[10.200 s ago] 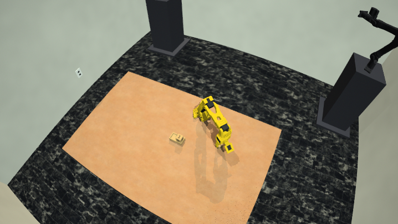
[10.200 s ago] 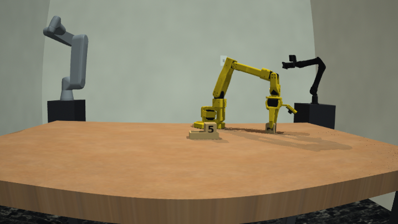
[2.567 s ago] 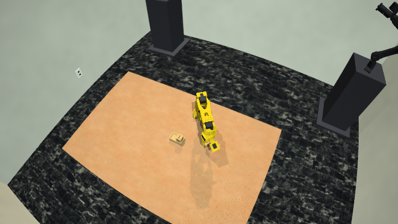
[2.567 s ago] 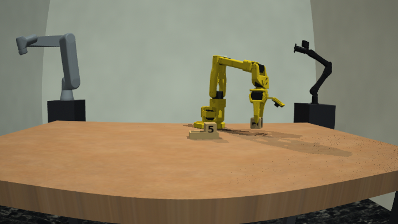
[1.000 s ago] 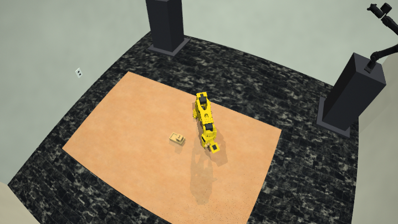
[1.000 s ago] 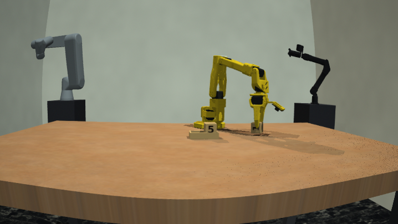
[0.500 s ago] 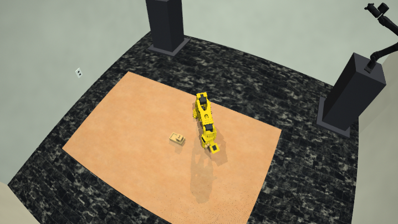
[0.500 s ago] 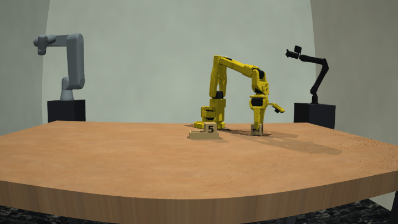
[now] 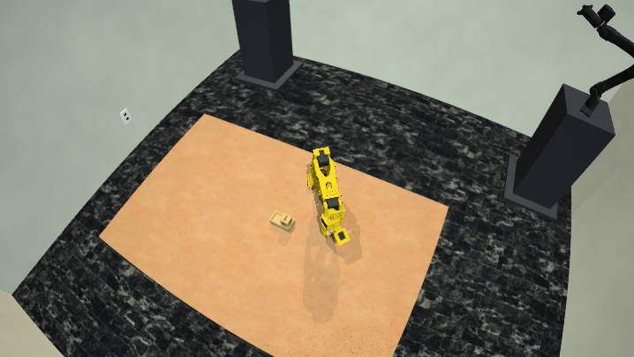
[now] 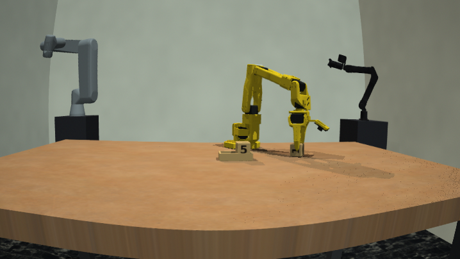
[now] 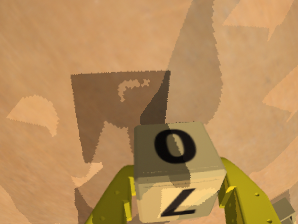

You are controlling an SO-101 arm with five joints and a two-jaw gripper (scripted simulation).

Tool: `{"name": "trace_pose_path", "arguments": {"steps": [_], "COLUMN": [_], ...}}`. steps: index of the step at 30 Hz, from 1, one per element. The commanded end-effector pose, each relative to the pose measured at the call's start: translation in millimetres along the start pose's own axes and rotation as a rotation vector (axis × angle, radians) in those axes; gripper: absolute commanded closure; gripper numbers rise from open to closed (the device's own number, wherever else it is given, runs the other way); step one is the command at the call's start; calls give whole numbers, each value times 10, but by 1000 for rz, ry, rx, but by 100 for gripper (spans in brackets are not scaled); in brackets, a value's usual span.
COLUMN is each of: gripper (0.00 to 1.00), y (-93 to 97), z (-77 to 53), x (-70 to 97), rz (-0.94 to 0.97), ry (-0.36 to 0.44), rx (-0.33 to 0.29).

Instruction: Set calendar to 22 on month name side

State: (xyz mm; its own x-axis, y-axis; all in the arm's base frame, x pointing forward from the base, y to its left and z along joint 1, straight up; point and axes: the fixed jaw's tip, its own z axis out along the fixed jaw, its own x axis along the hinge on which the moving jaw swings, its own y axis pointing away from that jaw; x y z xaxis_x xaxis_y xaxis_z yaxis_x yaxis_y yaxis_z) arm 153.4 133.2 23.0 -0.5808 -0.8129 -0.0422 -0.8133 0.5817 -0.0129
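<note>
On the wide orange-brown wooden table (image 10: 128, 186), going left to right in the exterior view, a flat tan wooden calendar tray (image 10: 229, 156) lay near the middle, with one tan cube (image 10: 243, 147) standing in its right half and showing a black 5 toward the camera. The tray's left half held no cube. At about three o'clock from the tray, apart from it, the yellow five-joint arm (image 10: 276, 80) reached down, and its yellow gripper (image 10: 297, 149) was clenched on a second tan cube (image 10: 295, 150) at the table surface; whether that cube touched the table could not be told. In the wrist view this second cube (image 11: 177, 169) sat between the yellow fingers, showing a 0 on one face and a 7 on the adjoining face.
</note>
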Motion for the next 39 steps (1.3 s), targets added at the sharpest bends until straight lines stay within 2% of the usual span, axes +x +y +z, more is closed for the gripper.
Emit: {"name": "trace_pose_path", "arguments": {"steps": [1, 6, 14, 26, 39], "gripper": [100, 98, 83, 80, 70], "y": [-20, -20, -20, -20, -20], "z": [-23, -23, -23, -23, -23], "x": [-24, -24, -24, -24, -24], "rz": [-1, -1, -1, -1, -1], "ry": [-22, -22, -22, -22, -22], "rx": [5, 5, 5, 5, 5]}}
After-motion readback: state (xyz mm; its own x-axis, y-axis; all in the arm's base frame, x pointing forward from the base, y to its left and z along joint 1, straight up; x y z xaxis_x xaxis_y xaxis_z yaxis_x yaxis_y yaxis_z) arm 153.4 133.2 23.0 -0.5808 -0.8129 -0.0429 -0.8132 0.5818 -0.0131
